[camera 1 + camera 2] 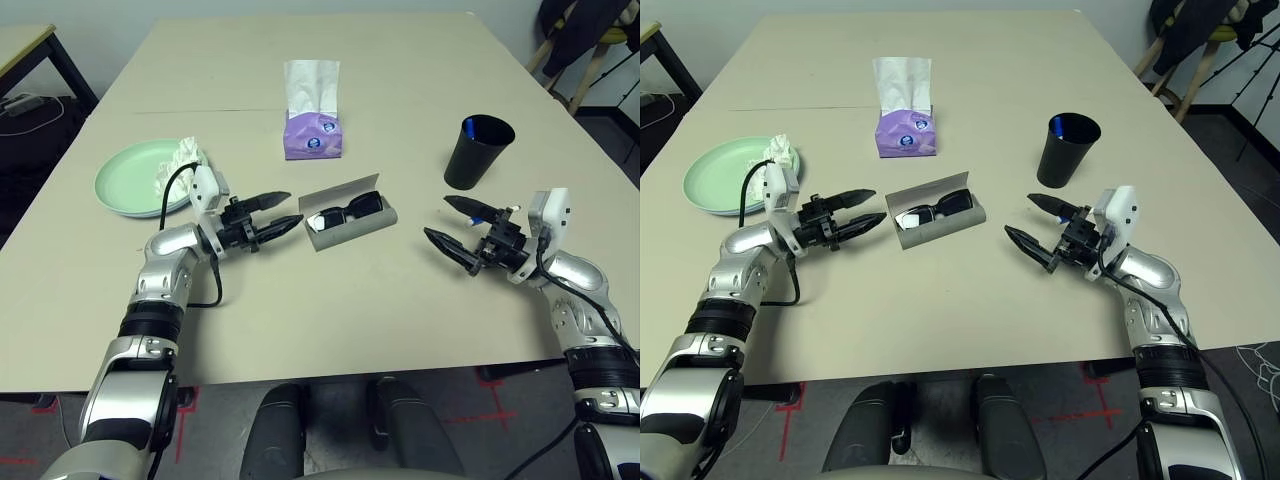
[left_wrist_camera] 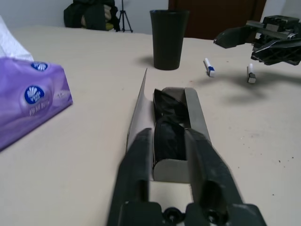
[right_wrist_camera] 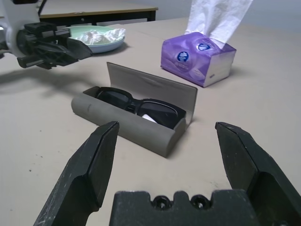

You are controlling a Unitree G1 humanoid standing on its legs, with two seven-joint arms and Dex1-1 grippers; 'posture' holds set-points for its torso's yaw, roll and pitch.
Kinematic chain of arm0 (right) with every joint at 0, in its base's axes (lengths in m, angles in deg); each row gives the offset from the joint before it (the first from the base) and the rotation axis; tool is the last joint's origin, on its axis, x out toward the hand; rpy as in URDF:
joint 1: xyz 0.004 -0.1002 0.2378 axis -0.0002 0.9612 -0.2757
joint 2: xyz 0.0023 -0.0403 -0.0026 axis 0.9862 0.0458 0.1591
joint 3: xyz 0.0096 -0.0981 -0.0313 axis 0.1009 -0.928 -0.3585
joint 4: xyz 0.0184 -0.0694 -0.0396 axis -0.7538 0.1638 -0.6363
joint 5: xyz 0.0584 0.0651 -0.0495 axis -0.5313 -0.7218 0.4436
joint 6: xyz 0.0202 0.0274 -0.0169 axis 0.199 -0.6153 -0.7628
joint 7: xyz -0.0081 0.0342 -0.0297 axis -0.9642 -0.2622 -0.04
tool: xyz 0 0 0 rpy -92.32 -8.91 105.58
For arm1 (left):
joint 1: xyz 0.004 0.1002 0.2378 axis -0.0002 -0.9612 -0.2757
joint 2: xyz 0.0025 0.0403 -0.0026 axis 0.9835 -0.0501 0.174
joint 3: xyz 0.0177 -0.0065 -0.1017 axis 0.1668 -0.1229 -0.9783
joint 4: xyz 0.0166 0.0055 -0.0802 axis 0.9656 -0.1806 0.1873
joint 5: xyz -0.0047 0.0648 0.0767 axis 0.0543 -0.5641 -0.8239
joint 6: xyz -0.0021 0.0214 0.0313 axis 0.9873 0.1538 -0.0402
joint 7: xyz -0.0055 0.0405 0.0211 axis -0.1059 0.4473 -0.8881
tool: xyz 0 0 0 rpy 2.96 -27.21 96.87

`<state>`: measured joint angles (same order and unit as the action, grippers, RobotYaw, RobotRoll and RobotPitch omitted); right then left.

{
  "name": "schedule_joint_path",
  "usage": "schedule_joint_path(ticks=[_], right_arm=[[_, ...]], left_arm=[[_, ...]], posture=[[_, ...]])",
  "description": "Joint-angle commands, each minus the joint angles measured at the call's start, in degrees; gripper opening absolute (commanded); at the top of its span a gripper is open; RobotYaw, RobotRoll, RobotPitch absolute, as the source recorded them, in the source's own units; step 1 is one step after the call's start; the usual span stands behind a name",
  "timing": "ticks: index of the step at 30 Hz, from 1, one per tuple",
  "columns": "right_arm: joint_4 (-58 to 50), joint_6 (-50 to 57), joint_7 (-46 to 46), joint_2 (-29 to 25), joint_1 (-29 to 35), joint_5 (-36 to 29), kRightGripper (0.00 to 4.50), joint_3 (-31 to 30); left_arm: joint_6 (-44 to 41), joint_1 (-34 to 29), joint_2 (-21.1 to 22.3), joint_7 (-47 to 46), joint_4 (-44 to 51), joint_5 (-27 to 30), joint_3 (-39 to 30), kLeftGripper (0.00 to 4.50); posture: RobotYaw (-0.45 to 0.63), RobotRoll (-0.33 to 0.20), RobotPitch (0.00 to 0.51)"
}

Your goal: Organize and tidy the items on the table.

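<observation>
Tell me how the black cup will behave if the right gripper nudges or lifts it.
The black cup stands upright, tall and tapering to a narrow base, so a push near its rim would probably tip it rather than slide it. It looks thin-walled and likely light. The blue-tipped pen showing inside could shift or spill out if it tilts.

Beige counter [image 1: 400, 330], pastel and black pieces.
Grey case [image 1: 349, 223] cradling black sunglasses [image 1: 345, 212]; pale green plate [image 1: 130, 180] carrying white tissue [image 1: 180, 160]; purple tissue box [image 1: 314, 135] with blue-white emblems; black cup [image 1: 477, 152], blue inside; white blue-tipped pens [image 2: 209, 67]; black fingers [image 3: 94, 165].
</observation>
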<state>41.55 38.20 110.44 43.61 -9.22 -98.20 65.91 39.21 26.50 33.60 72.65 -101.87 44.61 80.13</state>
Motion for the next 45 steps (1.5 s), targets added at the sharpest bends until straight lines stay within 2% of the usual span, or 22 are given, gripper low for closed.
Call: schedule_joint_path(ticks=[1, 8, 12, 17, 36, 45], right_arm=[[-2.51, 1.99, 0.11, -1.0, 0.93, -1.22, 4.5, -0.69], [-3.04, 2.78, 0.71, -1.04, 1.47, -1.76, 4.5, -1.85], [-3.26, 3.0, 0.42, -0.45, 1.5, -2.16, 4.5, -2.41], [-2.99, 3.02, 0.25, -0.14, 1.54, -2.3, 4.5, -2.49], [-1.51, 1.67, 0.35, 1.64, 1.03, -2.42, 4.5, -2.63], [-4.45, 2.99, -0.81, 1.43, 1.12, -2.91, 4.5, -2.65]], left_arm=[[2.26, 2.47, -0.04, 0.68, -5.55, -2.36, 0.1, 0.09], [5.3, 6.89, -0.81, -1.47, -12.97, -4.24, -0.92, 0.03], [3.13, 11.49, -2.36, -12.63, -17.75, -4.99, -3.45, 0.03], [2.54, 13.69, -3.21, -16.88, -19.92, -5.59, -4.7, 0.03], [2.23, 13.51, -5.97, -10.28, -20.83, -10.54, -0.93, 0.03], [-2.49, 11.77, -5.86, -8.3, -19.82, -12.91, 1.82, 0.03]], posture=[[0.0, 0.0, 0.136], [0.01, 0.0, 0.134], [0.01, 0.0, 0.135], [0.01, 0.0, 0.133], [0.01, 0.0, 0.133], [0.0, 0.0, 0.135]])
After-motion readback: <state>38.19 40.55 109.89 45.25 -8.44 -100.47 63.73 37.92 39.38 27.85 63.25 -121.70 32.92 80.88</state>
